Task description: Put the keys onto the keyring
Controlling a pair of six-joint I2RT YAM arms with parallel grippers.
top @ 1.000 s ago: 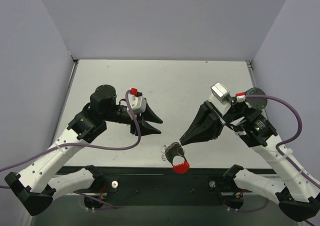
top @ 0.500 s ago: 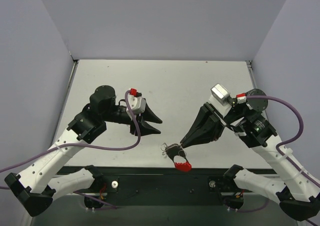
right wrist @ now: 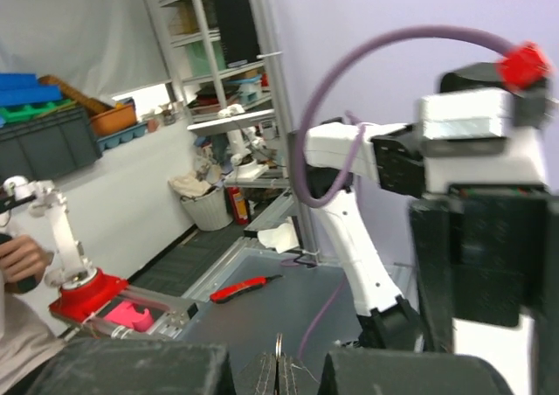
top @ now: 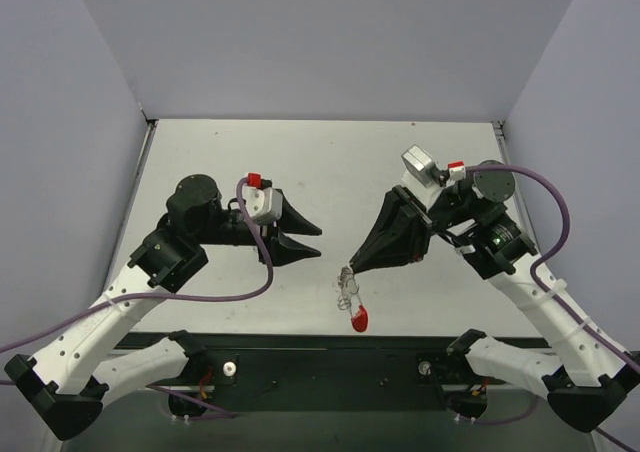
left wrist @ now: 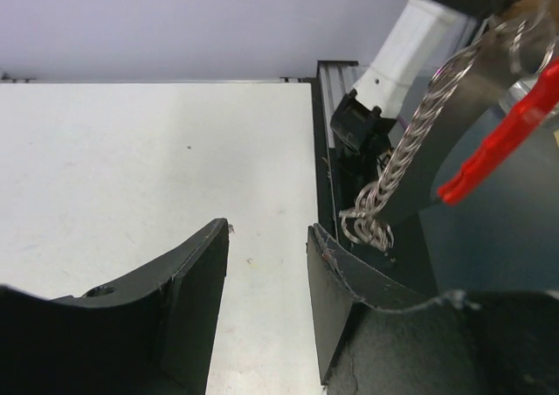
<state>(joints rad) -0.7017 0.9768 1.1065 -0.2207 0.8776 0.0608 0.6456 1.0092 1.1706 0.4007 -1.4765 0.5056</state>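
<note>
Above the near edge of the pale grey table (top: pixel 330 162), the keyring (top: pixel 348 292), a thin silvery beaded chain loop joined to a curved bright red band (top: pixel 359 319), was found hanging free. A second before, it had been hanging bunched in the air. It had been held clear. The chain was drawn out into a short hanging strand, the red band dangled at its lower end, nearest the arm bases, and no contact with the table was seen.

Just above it, the black two-finger right gripper (top: pixel 351 269) was seen closed on the top of the chain. In its own wrist view only a thin sliver of metal was pinched between the shut fingertips. Since the earlier views this gripper had been drawn slightly back from the table edge.

Further left and slightly beyond, the black left gripper (top: pixel 313 242) was held with its jaws partly apart and nothing between them. It was near the keyring, turned toward it, and not touching it. In its wrist view the keyring (left wrist: pixel 410 133) and its red band (left wrist: pixel 502 142) were shown hanging just past one finger.

The tiny silver key with the red plastic head could not be made out in any view. The pick-up was judged done and the threading not yet begun; the key would have to be located first.
</note>
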